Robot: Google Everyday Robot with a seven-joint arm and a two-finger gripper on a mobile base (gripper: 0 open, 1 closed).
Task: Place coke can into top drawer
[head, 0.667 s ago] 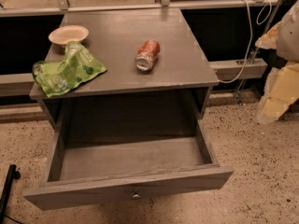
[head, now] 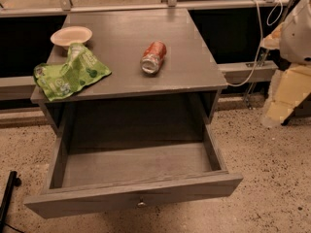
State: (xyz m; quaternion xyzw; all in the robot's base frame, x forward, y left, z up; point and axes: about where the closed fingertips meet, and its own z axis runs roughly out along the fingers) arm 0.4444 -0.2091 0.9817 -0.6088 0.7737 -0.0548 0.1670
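Note:
The coke can [head: 153, 57] lies on its side on the grey cabinet top [head: 189, 42], near the middle, silver end toward me. Below it the top drawer [head: 131, 198] is pulled wide out, its inside bare and its small round knob [head: 141, 204] at the centre of the front panel. My gripper [head: 284, 98] is the pale cream part at the far right edge, under the white arm [head: 296, 30], off to the right of the cabinet and well away from the can. It holds nothing that I can see.
A green snack bag [head: 68, 75] lies at the cabinet top's front left, with a pale bowl [head: 71, 36] behind it. A white cable [head: 255, 42] hangs at the right. A black bar [head: 7, 198] stands at the lower left on the speckled floor.

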